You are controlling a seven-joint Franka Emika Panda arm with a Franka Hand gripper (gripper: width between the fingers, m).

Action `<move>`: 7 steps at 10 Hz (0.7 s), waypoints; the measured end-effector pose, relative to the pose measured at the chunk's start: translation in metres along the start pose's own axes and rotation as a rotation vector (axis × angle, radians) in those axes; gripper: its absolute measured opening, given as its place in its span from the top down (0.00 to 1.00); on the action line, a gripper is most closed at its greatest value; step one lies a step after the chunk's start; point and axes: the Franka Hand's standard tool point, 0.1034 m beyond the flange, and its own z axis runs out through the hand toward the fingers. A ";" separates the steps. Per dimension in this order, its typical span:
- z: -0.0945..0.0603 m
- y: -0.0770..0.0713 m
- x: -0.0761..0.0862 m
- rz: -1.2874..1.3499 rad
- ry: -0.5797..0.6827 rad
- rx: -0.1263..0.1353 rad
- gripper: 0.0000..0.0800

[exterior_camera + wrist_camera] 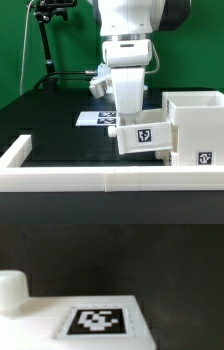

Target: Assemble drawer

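Observation:
A small white tray [145, 135] with a black-and-white tag on its face hangs tilted under my gripper [132, 118], right against the left side of the tall hollow white box [196, 125]. The gripper looks shut on the tray; its fingertips are hidden behind it. In the wrist view the tray's white face [40, 322] with its tag [97, 319] fills the lower part, and a rounded white knob [12, 291] stands at its edge. No fingers show there. Another white tagged part [98, 85] peeks out behind the arm.
The marker board [97, 118] lies flat on the black table behind the tray. A low white wall [60, 175] edges the table's front. A black stand with cables [45, 45] is at the back on the exterior view's left.

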 end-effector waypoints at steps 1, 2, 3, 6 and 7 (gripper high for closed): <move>0.000 0.000 0.000 0.002 0.000 0.000 0.95; 0.001 0.000 0.000 -0.002 -0.001 0.000 0.95; 0.001 0.000 0.000 -0.017 -0.007 -0.003 0.95; 0.001 0.000 -0.001 -0.025 -0.015 -0.005 0.94; 0.001 0.000 -0.002 -0.025 -0.015 -0.004 0.94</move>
